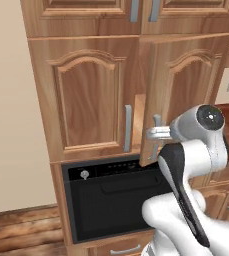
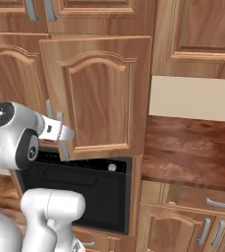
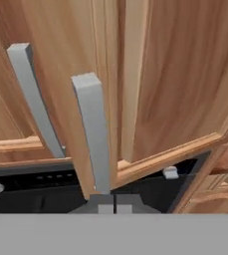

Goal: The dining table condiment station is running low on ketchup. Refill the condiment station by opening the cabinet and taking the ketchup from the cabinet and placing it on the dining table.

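The cabinet [image 1: 91, 100] has two arched wood doors. Its left door is closed and its right door [image 2: 104, 93] stands ajar, showing a dark gap and a bare bit of shelf. My gripper [image 1: 153, 133] sits at the lower end of the right door's grey bar handle [image 3: 93, 134]. In the hand view the two fingertips [image 3: 114, 205] meet with no gap, just under that handle's foot. Nothing is pinched between them. The left door's handle [image 3: 33, 99] stands beside it. The ketchup is hidden and the dining table is out of view.
A black built-in oven [image 1: 116, 200] sits right under the cabinet doors. To the right runs a counter with a reddish-brown top [image 2: 192, 147], with drawers below and more wall cabinets [image 2: 202, 34] above. A beige wall [image 1: 11, 125] is on the left.
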### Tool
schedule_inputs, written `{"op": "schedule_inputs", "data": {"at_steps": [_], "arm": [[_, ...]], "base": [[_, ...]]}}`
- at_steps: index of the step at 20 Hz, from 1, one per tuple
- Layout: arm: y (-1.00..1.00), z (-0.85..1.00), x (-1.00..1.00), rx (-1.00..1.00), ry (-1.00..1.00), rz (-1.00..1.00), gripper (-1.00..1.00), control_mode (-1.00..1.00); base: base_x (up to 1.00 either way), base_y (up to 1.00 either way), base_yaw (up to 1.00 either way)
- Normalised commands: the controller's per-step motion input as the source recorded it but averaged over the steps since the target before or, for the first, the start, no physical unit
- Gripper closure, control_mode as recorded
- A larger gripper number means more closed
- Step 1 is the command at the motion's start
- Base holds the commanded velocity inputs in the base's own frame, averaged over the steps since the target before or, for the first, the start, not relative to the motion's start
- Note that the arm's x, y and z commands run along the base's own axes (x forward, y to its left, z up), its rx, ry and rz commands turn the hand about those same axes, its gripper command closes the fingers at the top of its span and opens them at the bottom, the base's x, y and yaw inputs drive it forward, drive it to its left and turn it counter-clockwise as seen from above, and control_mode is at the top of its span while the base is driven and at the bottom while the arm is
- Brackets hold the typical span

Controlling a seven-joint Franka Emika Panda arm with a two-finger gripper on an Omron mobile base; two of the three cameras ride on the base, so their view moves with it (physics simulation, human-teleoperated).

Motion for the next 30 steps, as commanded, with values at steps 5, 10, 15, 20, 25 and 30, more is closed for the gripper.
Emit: {"op": "schedule_inputs", "data": {"at_steps": [5,10,15,20,25,30], "arm": [[-0.32,-0.05,-1.00,0.06,-0.10,0.04,1.00,-1.00],[0.52,-0.13,-0.75,-0.05,0.01,0.01,-1.00,-1.00],[1.00,0.25,0.04,-0.26,0.01,0.00,-1.00,-1.00],[0.93,0.78,0.16,-0.29,-0.04,0.01,-1.00,-1.00],[0.45,0.42,0.30,-0.18,-0.04,0.11,-1.00,-1.00],[0.02,0.00,0.43,-0.07,-0.04,0.15,-1.00,-1.00]], "base": [[0.00,0.00,0.00],[0.00,0.00,0.00],[0.00,0.00,0.00],[0.00,0.00,0.00],[0.00,0.00,0.00],[0.00,0.00,0.00]]}}
